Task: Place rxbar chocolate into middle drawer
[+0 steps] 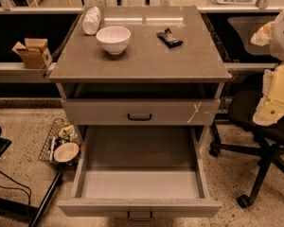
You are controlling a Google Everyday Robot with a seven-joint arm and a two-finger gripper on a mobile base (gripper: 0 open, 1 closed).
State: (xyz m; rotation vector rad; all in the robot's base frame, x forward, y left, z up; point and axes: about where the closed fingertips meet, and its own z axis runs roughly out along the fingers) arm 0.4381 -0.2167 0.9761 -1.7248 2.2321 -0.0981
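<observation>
Smooth grey countertop (pixel 146 63), and there lies the rxbar chocolate (pixel 170 37), a flat, crinkled black wrapper towards the back right, well apart from the round, glossy white bowl (pixel 113 39). The robot's cream-coloured arm hangs at the right edge, off to the side of the cabinet. Its gripper (pixel 274 97) sits low by the black office chair (pixel 255 122); how wide it is set cannot be told. Down below, the middle drawer (pixel 79 169) stands pulled out, boxy and deep, showing its plain grey floor. The scrawled drawer (pixel 104 111) above sits closed.
</observation>
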